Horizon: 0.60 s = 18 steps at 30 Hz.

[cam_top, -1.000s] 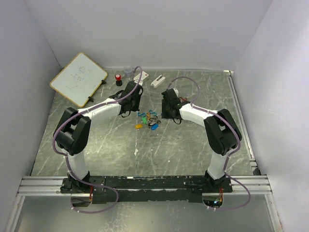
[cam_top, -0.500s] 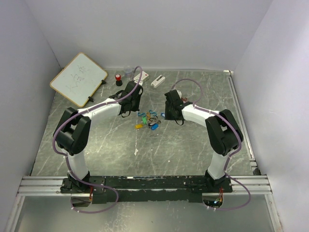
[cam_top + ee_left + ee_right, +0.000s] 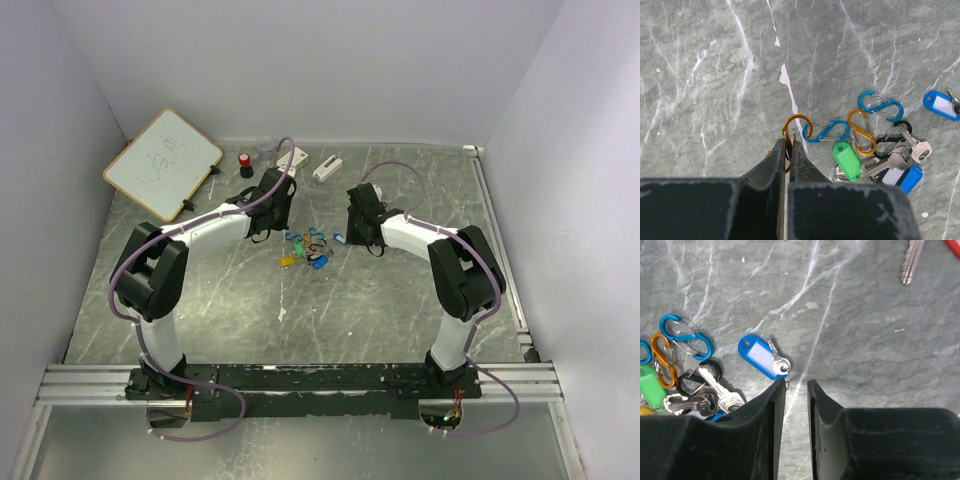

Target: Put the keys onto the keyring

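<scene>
grey marbled desk (image 3: 400, 300) inside a white-walled booth; whiteboard (image 3: 163, 162) propped at the back left.

item: keys (image 3: 308, 250), one loose heap mid-desk between the two arms, mixed in with s-shaped carabiners. includes a green tag (image 3: 846, 160). a blue tag (image 3: 760, 355) with its small steel key and ring lies a little off the heap on the right arm's side. one bare key (image 3: 911, 260) lies well apart.

left fingers (image 3: 782, 150): closed tight, pinching the orange carabiner (image 3: 799, 126) by one loop; its free loop touches a blue carabiner (image 3: 826, 131).

right fingers (image 3: 777, 390): narrowly parted, nothing seen between them, tips just beside the blue tag's ring.

handling, judged: light, stiff, thin. the steel is likely to skid on the smooth stone and lies too flat to pinch. best hold is the thicker plastic tag head, across its long edges, leaving the ring free for the carabiner's sprung gate. risk: tangled neighbours may drag along.
</scene>
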Each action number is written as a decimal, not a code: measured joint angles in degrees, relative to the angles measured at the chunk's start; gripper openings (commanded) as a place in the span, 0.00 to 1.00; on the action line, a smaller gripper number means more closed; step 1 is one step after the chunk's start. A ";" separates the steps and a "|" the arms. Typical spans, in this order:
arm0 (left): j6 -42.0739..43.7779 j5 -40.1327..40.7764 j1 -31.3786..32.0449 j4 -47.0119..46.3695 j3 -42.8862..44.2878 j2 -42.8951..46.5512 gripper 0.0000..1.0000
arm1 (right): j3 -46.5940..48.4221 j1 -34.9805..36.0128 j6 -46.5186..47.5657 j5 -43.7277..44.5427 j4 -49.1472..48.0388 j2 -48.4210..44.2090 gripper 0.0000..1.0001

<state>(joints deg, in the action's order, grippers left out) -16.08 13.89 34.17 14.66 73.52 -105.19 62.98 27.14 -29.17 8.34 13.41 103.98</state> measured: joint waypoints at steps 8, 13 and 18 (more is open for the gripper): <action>0.02 0.00 0.00 0.00 0.00 0.00 0.07 | 0.00 -0.72 -0.02 -0.04 -0.26 0.00 0.23; 0.02 0.00 0.00 0.00 0.00 0.00 0.07 | 0.00 -0.72 -0.02 -0.28 -0.26 0.00 0.23; 0.02 0.00 0.00 0.00 0.00 0.00 0.07 | 0.00 -0.72 -0.02 -0.85 -0.31 0.00 0.22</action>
<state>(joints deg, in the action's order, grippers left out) -16.05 13.89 34.17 14.66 73.52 -105.19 62.98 26.41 -29.19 7.49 13.10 103.98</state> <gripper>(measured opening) 0.095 0.228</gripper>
